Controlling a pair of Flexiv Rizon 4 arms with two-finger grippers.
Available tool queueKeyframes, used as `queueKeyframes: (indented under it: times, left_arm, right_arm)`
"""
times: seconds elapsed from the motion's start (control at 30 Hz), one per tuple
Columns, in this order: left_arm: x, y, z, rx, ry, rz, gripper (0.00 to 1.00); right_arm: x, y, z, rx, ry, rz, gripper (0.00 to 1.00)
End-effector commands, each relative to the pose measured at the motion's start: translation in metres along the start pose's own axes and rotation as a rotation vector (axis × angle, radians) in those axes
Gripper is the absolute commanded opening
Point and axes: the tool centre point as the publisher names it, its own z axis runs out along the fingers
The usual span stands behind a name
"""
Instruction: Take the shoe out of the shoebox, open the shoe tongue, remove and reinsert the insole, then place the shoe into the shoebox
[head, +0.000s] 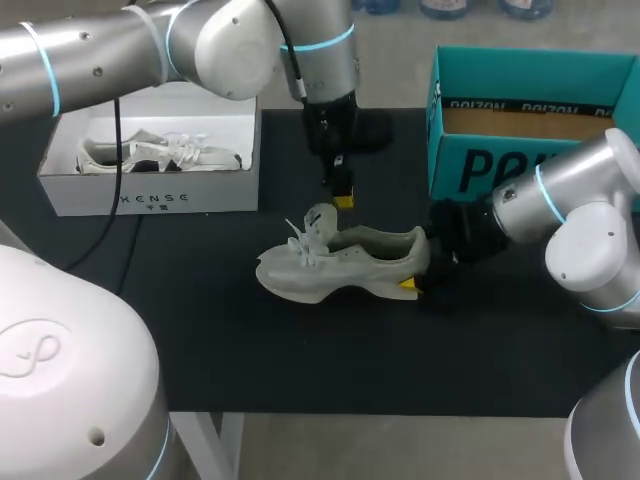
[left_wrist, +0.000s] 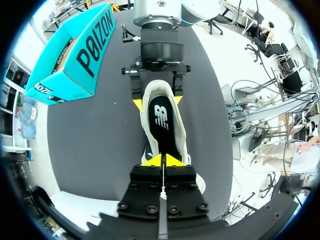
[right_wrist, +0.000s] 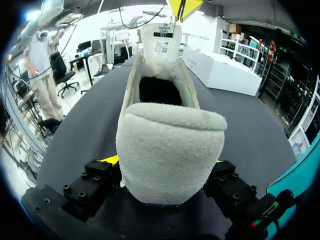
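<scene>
Shoe (head: 350, 258) of pale grey stands on its sole in the middle of the black desk (head: 350, 370), outside both boxes, with its toe toward the left arm's side and its heel toward the right arm's side. The left fingers (head: 343, 198) come down from above and are pinched together just above the tongue (head: 322, 216), which stands up away from the shoe's opening. In the left wrist view the yellow tips meet with nothing between them, and beyond them the dark insole (left_wrist: 162, 122) lies flat inside the shoe. The right fingers (head: 408, 286) are low at the desk and clamp the heel from both sides; the right wrist view shows the fuzzy heel filling the gap between them, with a yellow tip just showing at one side. An open teal shoebox (head: 520, 170) stands at the far right of the desk, behind the right arm. A white shoebox (head: 150, 198) sits at the far left, holding a second shoe (head: 160, 155).
</scene>
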Motion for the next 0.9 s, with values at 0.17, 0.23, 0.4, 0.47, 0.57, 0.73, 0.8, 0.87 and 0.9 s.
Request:
queueKeyframes:
  times: [0.17,0.23,0.4,0.47,0.57,0.73,0.8,0.87,0.9]
  left_arm:
    - [-0.002,-0.008,0.013,-0.036,-0.07,0.036,0.0]
    - [-0.002,-0.013,0.02,-0.051,-0.124,0.056,0.0]
    - [-0.003,-0.021,0.04,-0.028,-0.151,0.082,0.0]
    - [-0.002,-0.024,0.045,-0.008,-0.148,0.074,0.0]
    - [-0.002,-0.027,0.051,0.011,-0.141,0.07,0.0]
    - [-0.002,-0.033,0.061,0.011,-0.127,0.088,0.0]
    - [-0.001,-0.037,0.067,0.002,-0.13,0.102,0.0]
    - [0.001,-0.041,0.071,0.001,-0.13,0.116,0.0]
    - [0.002,-0.042,0.074,0.013,-0.128,0.129,0.0]
  right_arm:
    - [0.0,-0.003,0.007,0.0,-0.003,0.0,0.0]
    - [0.0,-0.003,0.007,0.0,-0.003,0.0,0.0]
    - [0.0,-0.003,0.007,0.0,-0.003,0.0,0.0]
    - [0.0,-0.003,0.007,0.0,-0.003,0.0,0.0]
    - [0.0,-0.003,0.007,0.0,-0.003,0.0,0.0]
    - [0.0,-0.003,0.007,0.0,-0.003,0.0,0.0]
    - [0.0,-0.003,0.007,0.0,-0.003,0.0,0.0]
    - [0.0,-0.003,0.007,0.0,-0.003,0.0,0.0]
    - [0.0,-0.003,0.007,0.0,-0.003,0.0,0.0]
